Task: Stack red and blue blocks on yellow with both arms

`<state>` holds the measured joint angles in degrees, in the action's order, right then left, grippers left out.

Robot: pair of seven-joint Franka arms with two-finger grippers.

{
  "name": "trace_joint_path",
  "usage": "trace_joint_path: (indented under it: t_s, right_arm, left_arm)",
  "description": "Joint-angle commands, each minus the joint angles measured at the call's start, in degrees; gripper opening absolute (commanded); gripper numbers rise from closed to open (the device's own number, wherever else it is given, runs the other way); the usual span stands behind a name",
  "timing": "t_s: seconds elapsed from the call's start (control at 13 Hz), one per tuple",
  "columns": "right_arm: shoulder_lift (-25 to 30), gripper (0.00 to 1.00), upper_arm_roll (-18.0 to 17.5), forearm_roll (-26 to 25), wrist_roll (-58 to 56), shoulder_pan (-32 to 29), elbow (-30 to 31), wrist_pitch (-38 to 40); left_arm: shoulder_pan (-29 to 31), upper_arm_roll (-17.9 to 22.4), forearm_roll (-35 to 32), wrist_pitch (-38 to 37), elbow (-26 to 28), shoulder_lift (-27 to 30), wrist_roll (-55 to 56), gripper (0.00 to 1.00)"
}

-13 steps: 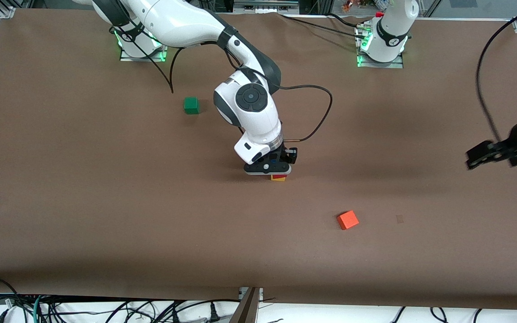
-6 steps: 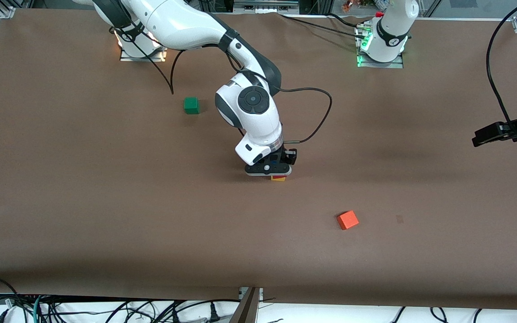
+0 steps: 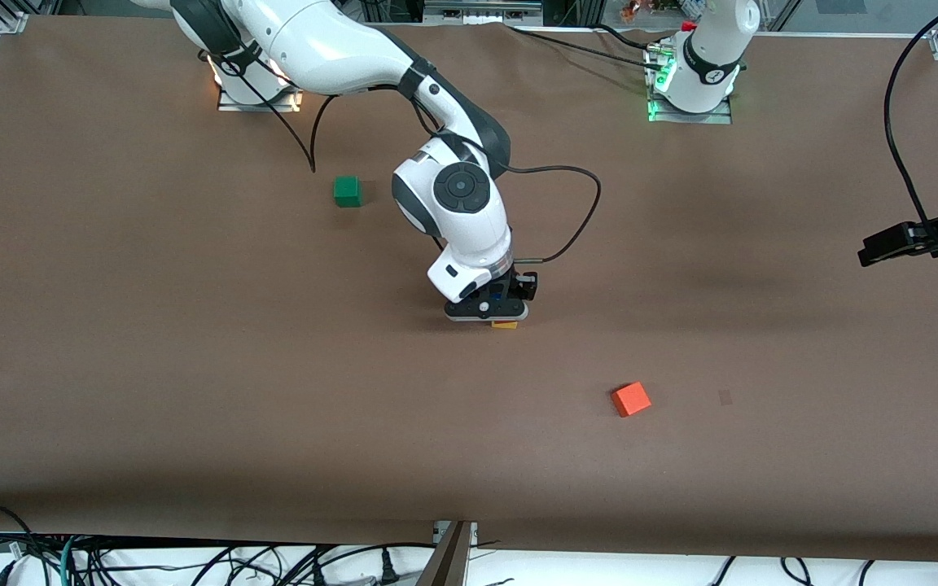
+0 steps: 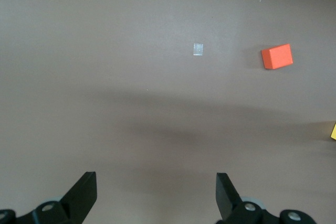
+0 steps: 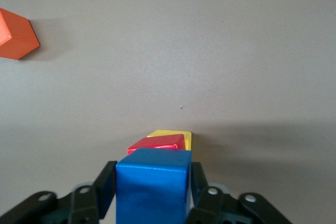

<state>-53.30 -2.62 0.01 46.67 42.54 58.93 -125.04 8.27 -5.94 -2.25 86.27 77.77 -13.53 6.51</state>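
My right gripper (image 3: 492,309) is opening around the blue cube (image 5: 152,187), with the fingers (image 5: 105,187) at two sides of it. It is letting go of the cube over the red cube (image 5: 156,144), which sits on the yellow cube (image 5: 178,136). I cannot tell whether blue touches red. In the front view only a sliver of the yellow cube (image 3: 505,325) shows under the gripper; the red cube is hidden there. My left gripper (image 3: 872,248) is open and empty (image 4: 156,198), up in the air at the left arm's end of the table.
A green cube (image 3: 347,191) lies nearer the right arm's base. An orange-red cube (image 3: 630,399) lies nearer the front camera than the stack and also shows in the left wrist view (image 4: 276,56). A small pale mark (image 3: 725,397) is beside it.
My right gripper has sunk slightly with the blue cube, and the red sliver no longer shows in the front view. My left gripper drew back toward its end of the table, then held still.
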Motion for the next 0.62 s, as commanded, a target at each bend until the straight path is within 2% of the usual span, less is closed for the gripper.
trace_joint_path:
  t_s: [0.0,0.08,0.15,0.31,0.54]
  right_arm:
    - [-1.1,0.77,0.4,-0.8,0.4,0.4,-2.1,0.2]
    - [-0.8,0.86,0.4,-0.8,0.4,0.3,-2.2,0.6]
    - [-0.2,1.0,0.4,-0.6,0.3,0.0,-2.2,1.4]
    - [1.4,1.0,0.3,-0.4,0.2,-0.6,-2.5,5.6]
    - [8.4,1.0,-0.2,0.9,-1.9,-5.8,-2.4,12.4]
  left_arm:
    - [0.3,0.0,0.9,-0.2,-0.1,0.4,-1.2,1.0]
    - [0.3,0.0,1.2,-0.2,-0.1,0.4,-1.2,1.0]
    - [0.3,0.0,1.1,-0.2,-0.1,0.4,-1.2,1.0]
    - [0.3,0.0,0.9,-0.2,-0.1,0.4,-1.2,1.0]
    - [0.3,0.0,1.0,-0.2,-0.1,0.1,-1.1,1.0]
